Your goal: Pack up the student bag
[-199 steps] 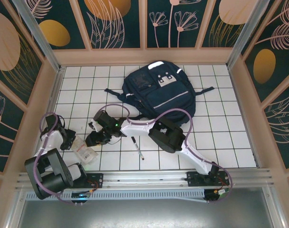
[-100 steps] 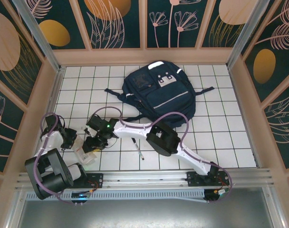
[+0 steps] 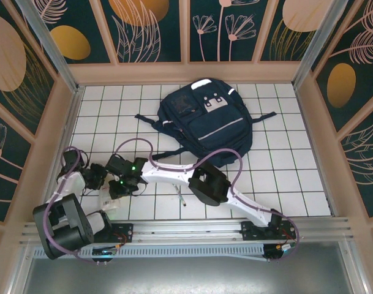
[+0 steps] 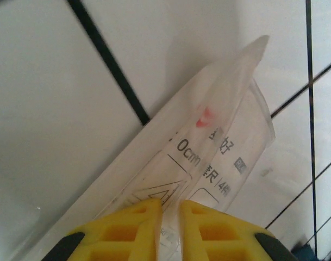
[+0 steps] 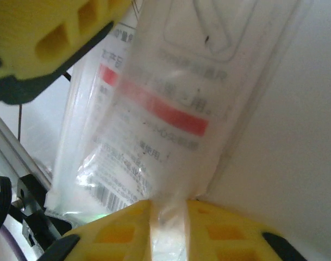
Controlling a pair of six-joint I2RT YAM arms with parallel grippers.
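The student bag (image 3: 204, 119), a large navy backpack, lies flat at the back middle of the tiled table, well away from both grippers. A clear plastic packet (image 3: 108, 199) of rulers sits at the front left. My left gripper (image 4: 169, 209) is shut on one end of the packet (image 4: 208, 157), whose printed scale shows. My right gripper (image 5: 168, 209) is shut on the packet's (image 5: 165, 109) opposite edge, with the left gripper's yellow finger (image 5: 45, 38) facing it at the top left. From above, the left gripper (image 3: 98, 176) and right gripper (image 3: 116, 185) meet over the packet.
A dark pen (image 3: 180, 197) lies on the tiles just right of the grippers, partly under the right arm. The bag's straps (image 3: 266, 116) trail to both sides. A wooden wall (image 3: 51, 141) runs close on the left; the metal rail (image 3: 192, 228) borders the front.
My right gripper has closed on the packet's edge. The left gripper has shifted slightly right, still holding the packet.
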